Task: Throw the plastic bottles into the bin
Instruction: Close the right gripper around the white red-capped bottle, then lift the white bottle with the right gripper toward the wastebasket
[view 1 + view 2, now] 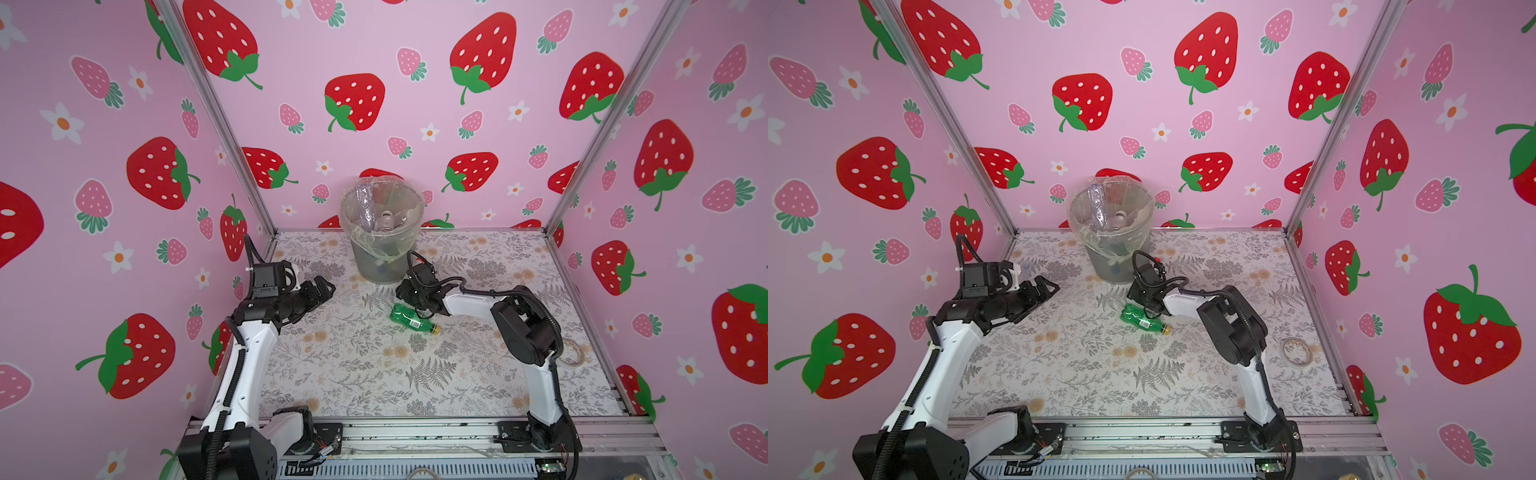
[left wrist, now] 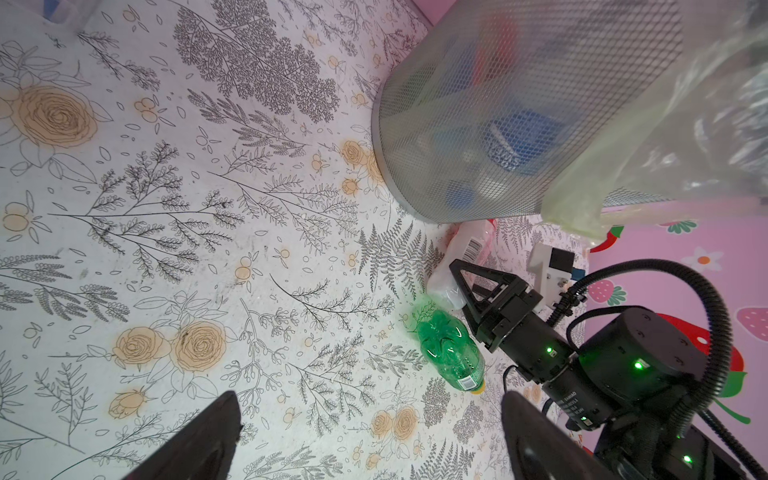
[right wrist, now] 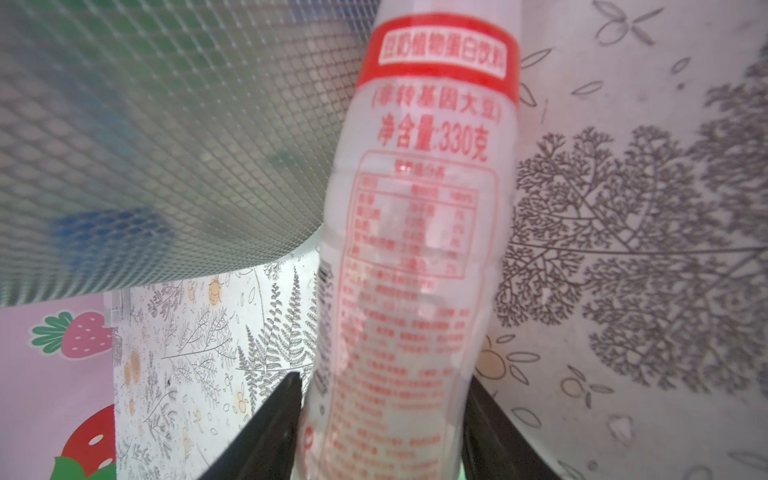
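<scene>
The grey mesh bin [image 1: 380, 253] [image 1: 1113, 253] stands at the back of the table, lined with a clear bag, with several plastic bottles [image 1: 384, 220] inside. A white bottle with red print [image 3: 415, 249] [image 2: 461, 257] lies beside the bin's base [image 3: 145, 145]. My right gripper [image 3: 384, 395] [image 1: 411, 286] is closing on it, a jaw on each side. A green bottle with a yellow cap [image 1: 409, 318] [image 1: 1140, 318] [image 2: 451, 353] lies on the table just in front of that gripper. My left gripper [image 1: 326, 286] [image 2: 370, 415] hovers open and empty to the left.
A roll of tape [image 1: 1296, 352] lies near the right wall behind the right arm. Pink strawberry walls close in the back and both sides. The floral table [image 1: 353, 374] stretches between the two arms.
</scene>
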Robot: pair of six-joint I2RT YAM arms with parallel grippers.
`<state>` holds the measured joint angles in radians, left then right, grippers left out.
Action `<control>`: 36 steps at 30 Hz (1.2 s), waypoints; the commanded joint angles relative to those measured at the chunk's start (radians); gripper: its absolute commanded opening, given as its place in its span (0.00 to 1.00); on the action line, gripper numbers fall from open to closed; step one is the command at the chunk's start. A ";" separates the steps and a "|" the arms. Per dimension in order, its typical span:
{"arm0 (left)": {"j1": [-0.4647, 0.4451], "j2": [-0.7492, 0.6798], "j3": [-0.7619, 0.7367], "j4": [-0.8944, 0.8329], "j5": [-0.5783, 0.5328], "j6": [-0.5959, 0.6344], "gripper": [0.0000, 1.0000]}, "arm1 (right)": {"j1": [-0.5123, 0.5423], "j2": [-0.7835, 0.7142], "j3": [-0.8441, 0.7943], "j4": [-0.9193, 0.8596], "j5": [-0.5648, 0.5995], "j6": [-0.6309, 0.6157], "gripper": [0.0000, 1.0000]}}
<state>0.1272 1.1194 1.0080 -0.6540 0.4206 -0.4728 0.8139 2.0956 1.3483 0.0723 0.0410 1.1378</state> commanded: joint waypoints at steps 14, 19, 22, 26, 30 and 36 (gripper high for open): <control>0.007 -0.004 -0.002 0.004 0.012 -0.005 0.99 | -0.008 -0.162 -0.156 0.029 0.069 -0.014 0.55; 0.008 -0.003 -0.003 0.004 0.010 -0.004 0.99 | -0.014 -0.233 -0.214 0.024 0.093 -0.036 0.55; 0.010 -0.001 -0.002 0.002 0.010 -0.004 0.99 | -0.022 -0.276 -0.247 0.019 0.100 -0.051 0.55; 0.011 0.000 -0.003 0.003 0.012 -0.006 0.99 | -0.029 -0.337 -0.282 -0.005 0.120 -0.075 0.55; 0.012 -0.001 -0.003 0.002 0.012 -0.006 0.99 | -0.030 -0.400 -0.297 -0.046 0.152 -0.106 0.55; 0.012 0.005 -0.002 0.005 0.015 -0.008 0.99 | -0.028 -0.496 -0.314 -0.120 0.196 -0.155 0.55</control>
<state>0.1329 1.1202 1.0065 -0.6540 0.4206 -0.4763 0.7872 1.6463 1.0527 0.0082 0.1856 1.0168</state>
